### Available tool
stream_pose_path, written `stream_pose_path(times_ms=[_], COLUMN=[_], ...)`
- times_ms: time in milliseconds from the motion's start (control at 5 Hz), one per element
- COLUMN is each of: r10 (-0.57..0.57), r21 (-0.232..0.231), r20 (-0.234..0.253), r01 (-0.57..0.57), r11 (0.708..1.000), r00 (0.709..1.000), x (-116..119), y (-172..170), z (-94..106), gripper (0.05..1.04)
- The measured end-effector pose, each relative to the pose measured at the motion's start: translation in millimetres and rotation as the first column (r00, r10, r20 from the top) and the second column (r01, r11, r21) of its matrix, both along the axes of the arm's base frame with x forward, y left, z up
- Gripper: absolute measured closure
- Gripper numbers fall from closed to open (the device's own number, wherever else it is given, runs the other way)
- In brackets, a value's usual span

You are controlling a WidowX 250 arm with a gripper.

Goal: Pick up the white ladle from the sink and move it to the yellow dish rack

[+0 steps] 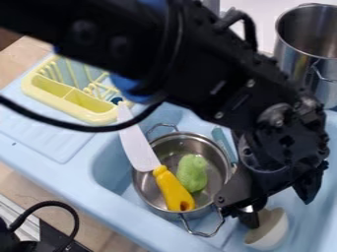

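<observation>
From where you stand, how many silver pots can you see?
2. The small pot is in the blue sink, with a knife and a green toy in it. The tall pot is at the upper right. More could be hidden behind the arm.

The flat drainboard gives open room left of the sink. Within the sink, a narrow passage runs between its left wall and the steel pot. The knife obstructs entry to the pot, its blade projecting beyond the rim; the green toy occupies the adjacent interior. Wire handles extend the pot's outline. At its lower right, the hand and white bowl restrict side access.
</observation>
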State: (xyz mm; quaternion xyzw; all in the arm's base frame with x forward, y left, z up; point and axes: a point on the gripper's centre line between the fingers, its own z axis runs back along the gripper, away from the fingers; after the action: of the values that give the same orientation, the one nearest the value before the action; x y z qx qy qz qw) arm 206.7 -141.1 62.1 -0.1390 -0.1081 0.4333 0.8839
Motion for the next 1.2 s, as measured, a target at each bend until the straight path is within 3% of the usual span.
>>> stream_pose_path(times_ms=[600,1000,1200], r10=[-0.01,0.004,0.0], r21=[-0.014,-0.028,-0.029], r20=[-0.037,-0.008,0.009], r01=[0.01,-0.005,0.001], r11=[1.0,1.0,1.0], r00=[0.999,1.0,1.0], x=[30.0,27.1,27.9], y=[-3.2,-12.2,-14.4], z=[-6.7,-10.9,-11.3], gripper=[0.096,0.127,0.334])
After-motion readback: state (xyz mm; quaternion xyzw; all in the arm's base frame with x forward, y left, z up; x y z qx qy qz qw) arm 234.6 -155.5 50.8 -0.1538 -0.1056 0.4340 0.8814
